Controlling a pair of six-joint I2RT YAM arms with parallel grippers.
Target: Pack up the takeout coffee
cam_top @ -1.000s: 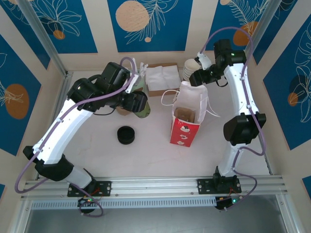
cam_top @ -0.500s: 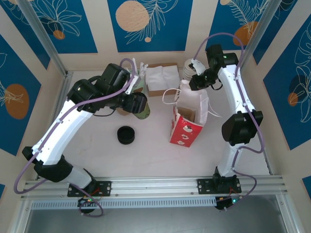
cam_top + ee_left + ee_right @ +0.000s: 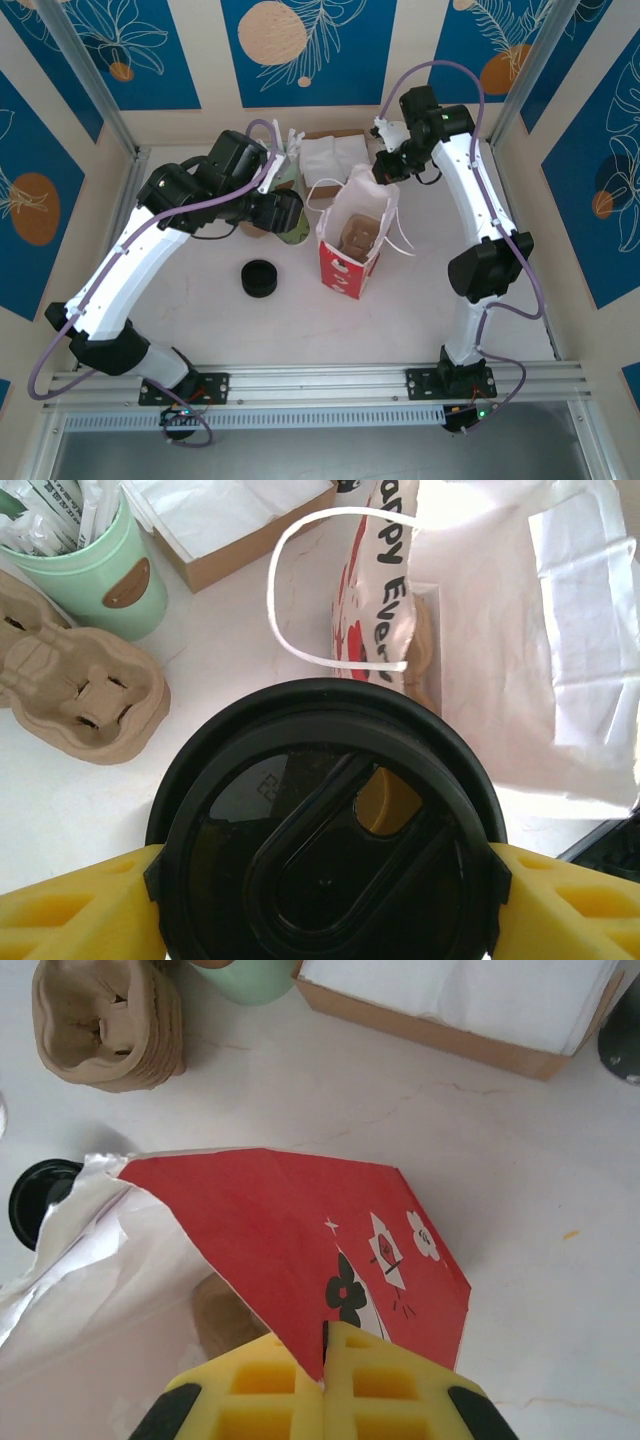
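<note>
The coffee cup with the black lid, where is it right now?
The coffee cup is gripped in the left claw, left of the red bag in the top view, with the brown cup carriers close by.

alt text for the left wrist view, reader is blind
A black-lidded coffee cup, held between the yellow jaws of the left gripper, sits close up. Beyond it is an open red bag with a white handle; a green cup, cardboard cup carriers and a napkin box lie left.
</note>
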